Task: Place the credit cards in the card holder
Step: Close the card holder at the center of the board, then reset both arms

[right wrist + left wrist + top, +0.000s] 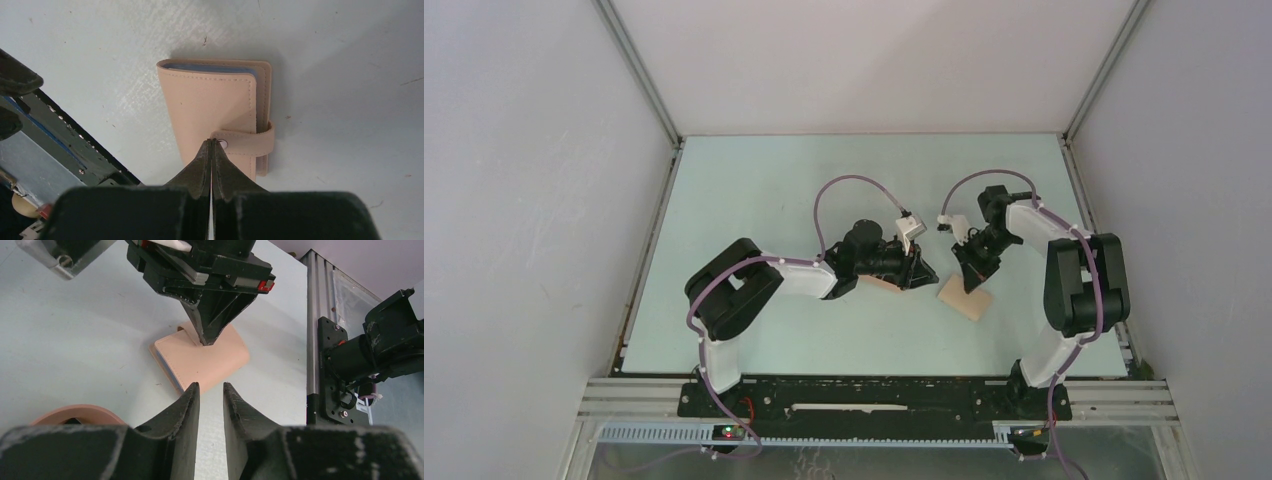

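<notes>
**Q:** Left end effector (210, 387)?
**A:** Jaws part-open, grasping nothing; it points at the holder (200, 362) from close by, not touching. The tray (75, 415) lies under it, apart from the holder.

**Q:** Holder?
**A:** Folded shut, flat on the surface (774, 200), with the strap over its cover.

**Q:** Right end effector (212, 142)?
**A:** Clenched on nothing; its tips touch the holder's strap at the stud.
</notes>
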Motion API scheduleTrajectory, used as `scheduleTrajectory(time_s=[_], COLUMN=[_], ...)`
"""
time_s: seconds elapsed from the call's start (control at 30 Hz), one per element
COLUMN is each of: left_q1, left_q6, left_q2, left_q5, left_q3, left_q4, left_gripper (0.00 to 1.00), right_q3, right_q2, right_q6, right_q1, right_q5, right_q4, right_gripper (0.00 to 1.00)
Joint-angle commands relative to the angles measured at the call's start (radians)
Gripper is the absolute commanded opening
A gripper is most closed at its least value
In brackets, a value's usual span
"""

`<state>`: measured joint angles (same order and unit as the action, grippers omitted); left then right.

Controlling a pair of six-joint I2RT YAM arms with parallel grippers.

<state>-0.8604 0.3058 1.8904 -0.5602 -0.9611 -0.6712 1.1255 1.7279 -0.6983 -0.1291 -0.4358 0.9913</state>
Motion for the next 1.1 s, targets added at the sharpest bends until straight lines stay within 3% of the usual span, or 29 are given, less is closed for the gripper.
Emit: scheduleTrajectory(time_s=[0.0,0.77,0.97,1.07], left_q1=[0.007,0.010,0.011,0.009], left_q6=[-0.019,-0.019,-0.007,-0.005], left_q2=[-0.033,-0.038,-0.037,-0.058], left_q5=[-0.024,-0.038,-0.045,-0.042], left_q3=[0.015,0.019,0.020,0.033], left_q4=[-0.033,-0.033,-0.052,-0.060], left_gripper=[0.28,0.27,0.28,0.31], right_q3=[-0.002,-0.009,0.000,-0.001], right_q2=[0.023,0.087,-0.070,-0.169], right_q6=[0.008,0.049,0.001,-0.010], right_q1=[-0.016,0.008,0.027,0.040], right_q5=[0.015,0.070,-0.090,-0.131], right_q4=[0.027,0.009,0.033,0.031], right_gripper=[0.00,0.00,0.41,0.54])
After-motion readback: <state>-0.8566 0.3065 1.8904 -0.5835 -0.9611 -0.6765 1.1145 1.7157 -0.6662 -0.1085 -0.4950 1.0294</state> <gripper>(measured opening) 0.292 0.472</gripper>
